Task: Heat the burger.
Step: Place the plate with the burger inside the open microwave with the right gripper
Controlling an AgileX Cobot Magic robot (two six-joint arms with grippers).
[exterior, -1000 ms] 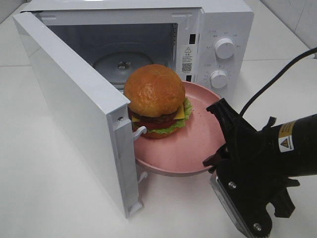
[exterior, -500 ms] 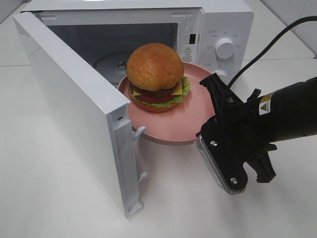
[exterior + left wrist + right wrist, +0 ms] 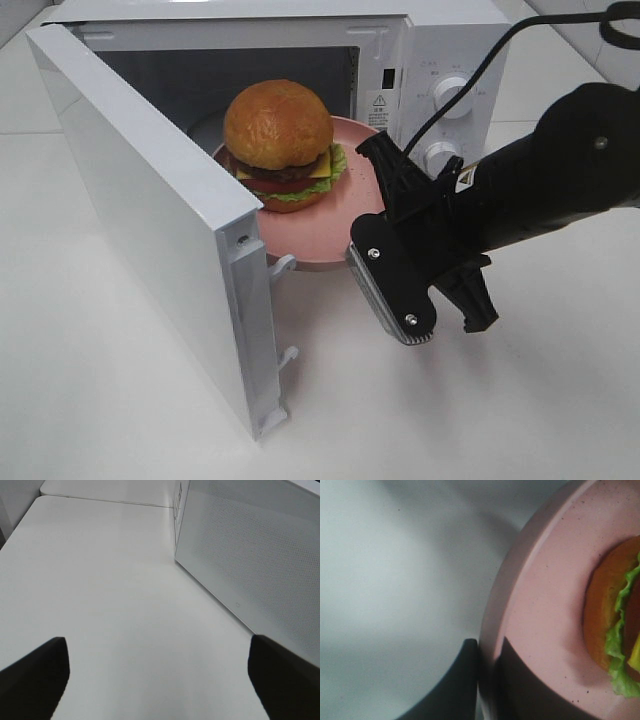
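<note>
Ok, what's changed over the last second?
The right gripper, shut on the rim of the plate, has carried it and the burger backward to the opening of the microwave. Unchanged: that grip, the door wide open, the left gripper open over the table.

Pretty plain setup here: just a big white table (image 3: 110,400), smooth with a slight sheen. A thin seam (image 3: 30,132) runs across it toward the back, where a second white slab (image 3: 100,487) butts up against it. Past the far right corner there's a pale tiled surface (image 3: 600,50) with grey grout lines, can't tell if it's wall or floor. Lighting is soft and even, shadows faint and blurry.
</note>
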